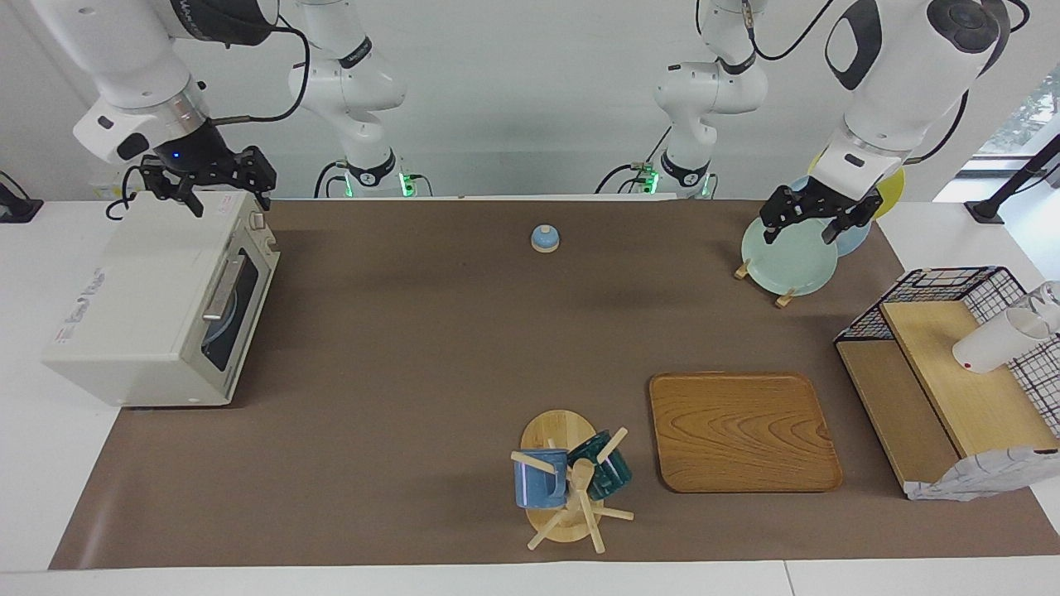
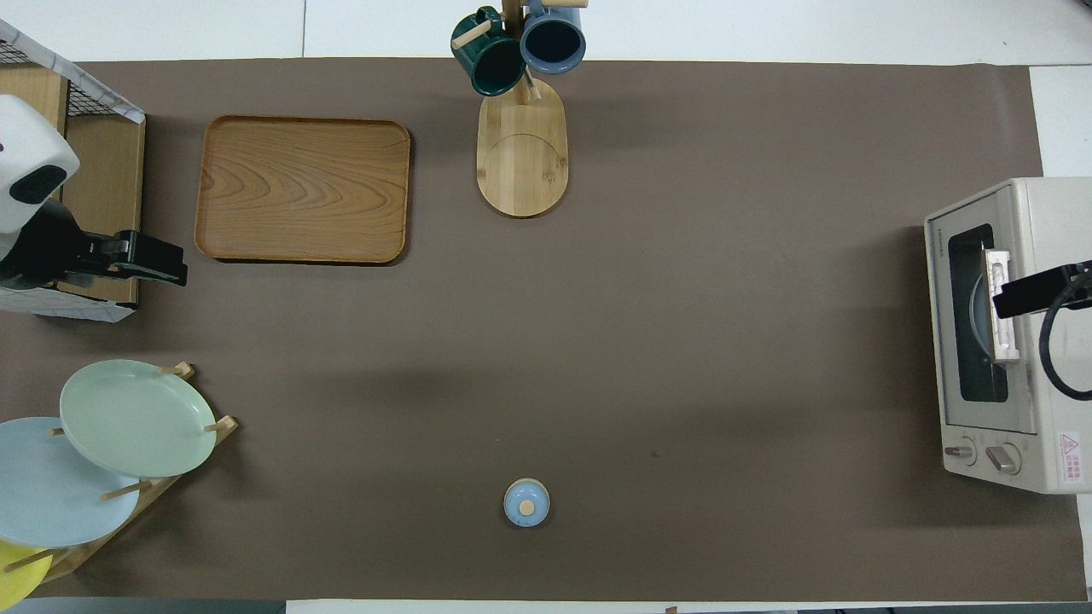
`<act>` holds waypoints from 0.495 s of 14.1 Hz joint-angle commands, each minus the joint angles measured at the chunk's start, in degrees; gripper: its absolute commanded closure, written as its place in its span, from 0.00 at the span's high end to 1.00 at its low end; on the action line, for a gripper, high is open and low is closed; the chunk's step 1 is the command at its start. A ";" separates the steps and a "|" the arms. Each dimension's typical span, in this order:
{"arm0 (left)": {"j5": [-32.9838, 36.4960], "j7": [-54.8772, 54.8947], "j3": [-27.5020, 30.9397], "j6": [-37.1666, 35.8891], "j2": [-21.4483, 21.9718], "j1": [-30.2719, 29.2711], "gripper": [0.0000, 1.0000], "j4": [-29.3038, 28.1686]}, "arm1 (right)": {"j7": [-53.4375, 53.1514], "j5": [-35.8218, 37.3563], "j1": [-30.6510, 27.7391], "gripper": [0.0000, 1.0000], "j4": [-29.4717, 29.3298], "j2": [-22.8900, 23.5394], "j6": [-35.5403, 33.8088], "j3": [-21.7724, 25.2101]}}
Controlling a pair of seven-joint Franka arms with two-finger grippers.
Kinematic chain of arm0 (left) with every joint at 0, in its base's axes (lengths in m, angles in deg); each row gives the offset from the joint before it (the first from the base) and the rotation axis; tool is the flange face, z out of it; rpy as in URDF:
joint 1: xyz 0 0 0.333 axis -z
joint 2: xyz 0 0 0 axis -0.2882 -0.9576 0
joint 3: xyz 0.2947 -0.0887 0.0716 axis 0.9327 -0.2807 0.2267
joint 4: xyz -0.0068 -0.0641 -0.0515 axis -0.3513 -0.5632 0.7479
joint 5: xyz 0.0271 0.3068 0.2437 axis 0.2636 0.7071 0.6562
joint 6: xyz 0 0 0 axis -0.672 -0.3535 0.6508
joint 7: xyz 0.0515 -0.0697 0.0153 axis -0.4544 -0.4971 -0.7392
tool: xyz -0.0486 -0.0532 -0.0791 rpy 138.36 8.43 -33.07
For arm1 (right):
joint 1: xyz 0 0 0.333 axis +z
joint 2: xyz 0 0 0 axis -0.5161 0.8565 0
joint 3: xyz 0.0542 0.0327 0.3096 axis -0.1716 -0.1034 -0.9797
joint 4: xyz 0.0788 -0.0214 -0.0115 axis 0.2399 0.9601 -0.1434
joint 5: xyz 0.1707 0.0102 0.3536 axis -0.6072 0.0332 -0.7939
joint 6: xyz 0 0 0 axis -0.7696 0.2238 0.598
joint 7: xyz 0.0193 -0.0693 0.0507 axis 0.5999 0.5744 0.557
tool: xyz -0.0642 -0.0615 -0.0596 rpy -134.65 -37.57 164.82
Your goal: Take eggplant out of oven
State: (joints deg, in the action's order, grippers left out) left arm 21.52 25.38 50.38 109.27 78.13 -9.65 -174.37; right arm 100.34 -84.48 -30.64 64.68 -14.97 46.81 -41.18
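The cream-white oven (image 1: 141, 314) (image 2: 1054, 256) stands at the right arm's end of the table with its dark glass door (image 1: 236, 310) shut. Through the glass only a pale plate edge shows; the eggplant is hidden. My right gripper (image 1: 229, 199) (image 2: 1003, 304) hangs open and empty over the oven's top, just above the door's upper edge and bar handle (image 1: 224, 290). Toward the other end of the table, my left gripper (image 1: 799, 233) (image 2: 179, 266) hovers open and empty near the rack of plates (image 1: 787, 261).
A small blue bell (image 1: 545, 238) (image 2: 526, 502) sits mid-table near the robots. A wooden tray (image 1: 741, 430) and a mug tree (image 1: 571, 480) with two mugs lie farther out. A black wire basket (image 1: 952, 364) with wooden shelves holds a white cup (image 1: 998, 339).
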 commanded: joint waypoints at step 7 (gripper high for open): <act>0.05 0.10 0.14 0.45 1.14 -0.07 1.00 -1.09 | -0.01 -1.54 -0.87 1.00 1.79 -1.25 0.30 0.06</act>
State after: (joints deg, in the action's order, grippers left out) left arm 21.52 25.38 50.38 109.27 78.13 -9.65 -174.37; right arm 100.33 -84.49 -30.73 64.72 -14.97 46.81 -40.99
